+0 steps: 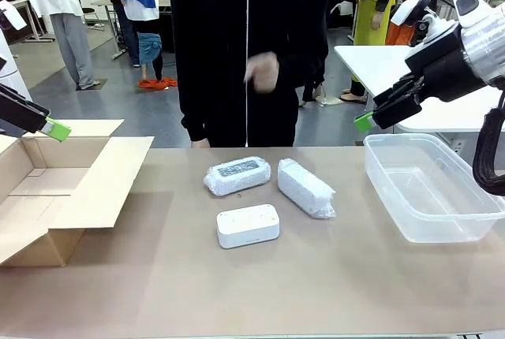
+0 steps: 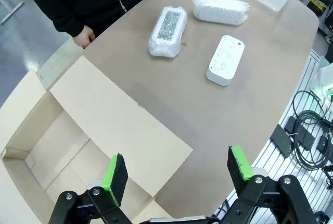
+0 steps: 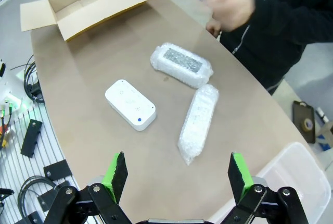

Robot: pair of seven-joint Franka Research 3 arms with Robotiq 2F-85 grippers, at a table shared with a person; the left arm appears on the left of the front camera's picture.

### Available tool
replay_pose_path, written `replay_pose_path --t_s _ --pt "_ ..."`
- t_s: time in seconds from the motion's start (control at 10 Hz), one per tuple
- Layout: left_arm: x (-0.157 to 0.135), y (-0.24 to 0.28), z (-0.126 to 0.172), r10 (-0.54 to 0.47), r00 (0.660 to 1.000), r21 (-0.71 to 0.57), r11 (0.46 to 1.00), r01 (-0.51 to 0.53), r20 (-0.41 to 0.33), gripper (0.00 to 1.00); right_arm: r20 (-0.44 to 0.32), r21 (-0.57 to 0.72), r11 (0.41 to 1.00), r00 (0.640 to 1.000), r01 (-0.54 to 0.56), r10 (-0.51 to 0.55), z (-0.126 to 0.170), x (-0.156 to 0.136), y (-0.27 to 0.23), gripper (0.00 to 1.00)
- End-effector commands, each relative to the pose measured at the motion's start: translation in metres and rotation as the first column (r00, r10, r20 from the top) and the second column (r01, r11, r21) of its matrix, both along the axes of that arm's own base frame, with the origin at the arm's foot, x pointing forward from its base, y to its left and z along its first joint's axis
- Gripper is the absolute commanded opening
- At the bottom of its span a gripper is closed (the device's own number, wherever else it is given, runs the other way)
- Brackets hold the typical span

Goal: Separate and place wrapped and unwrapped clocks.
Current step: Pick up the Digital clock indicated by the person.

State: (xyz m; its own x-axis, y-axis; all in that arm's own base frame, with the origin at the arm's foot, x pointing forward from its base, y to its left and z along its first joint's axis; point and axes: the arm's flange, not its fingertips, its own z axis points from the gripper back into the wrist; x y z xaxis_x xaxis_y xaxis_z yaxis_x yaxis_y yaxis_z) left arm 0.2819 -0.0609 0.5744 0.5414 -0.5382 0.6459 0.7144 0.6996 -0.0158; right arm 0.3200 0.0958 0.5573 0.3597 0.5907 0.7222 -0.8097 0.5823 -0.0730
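At far left on the table [image 1: 158,276]: cardboard box [image 1: 102,173], open, flaps folded outward, one long flap lying flat toward the table's middle

Left gripper [image 2: 178,168]: hovers over the box's inner flap, above the table. Jaws spread wide, nothing between the green pads [image 2: 117,172]

Table middle, three items grouped close but not touching:
- first wrapped clock [image 1: 237,176]: lumpy bubble-wrap bundle, a dark speckled face showing through the top. It lies on the far side of the group, long side roughly along the table edge
- white clock [image 1: 248,225]: smooth rounded plastic box, unwrapped, small buttons on top and a blue dot near one end in the right wrist view. It sits just in front of the first wrapped clock, on the robot's side
- second wrapped clock [image 1: 305,188]: whitish bubble-wrap bundle, angled, just right of the other two. Its contents cannot be made out

Behind the group a person in a black zipped top stands at the far edge, one hand [image 1: 262,72] raised at chest height and blurred

Right side: clear plastic tub [image 1: 387,189] standing upright on the table, well apart from the clocks

Right gripper [image 3: 177,171]: held in the air above the tub's far left corner. Jaws spread wide, holding nothing
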Motion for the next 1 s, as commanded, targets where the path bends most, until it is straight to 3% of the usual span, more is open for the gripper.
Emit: replay_pose_path --t_s 0.0,0.9 --pt "-0.0013 0.0004 0.0004 -0.009 1.0 -0.009 1.0 0.009 -0.003 1.0 -0.004 -0.004 1.0 1.0 -0.008 0.008 -0.0003 -0.0008 -0.0009 1.0" --pt "-0.0013 0.0004 0.0004 -0.009 1.0 -0.009 1.0 0.009 -0.003 1.0 -0.004 -0.004 1.0 1.0 -0.008 0.008 -0.0003 -0.0008 -0.0009 1.0"
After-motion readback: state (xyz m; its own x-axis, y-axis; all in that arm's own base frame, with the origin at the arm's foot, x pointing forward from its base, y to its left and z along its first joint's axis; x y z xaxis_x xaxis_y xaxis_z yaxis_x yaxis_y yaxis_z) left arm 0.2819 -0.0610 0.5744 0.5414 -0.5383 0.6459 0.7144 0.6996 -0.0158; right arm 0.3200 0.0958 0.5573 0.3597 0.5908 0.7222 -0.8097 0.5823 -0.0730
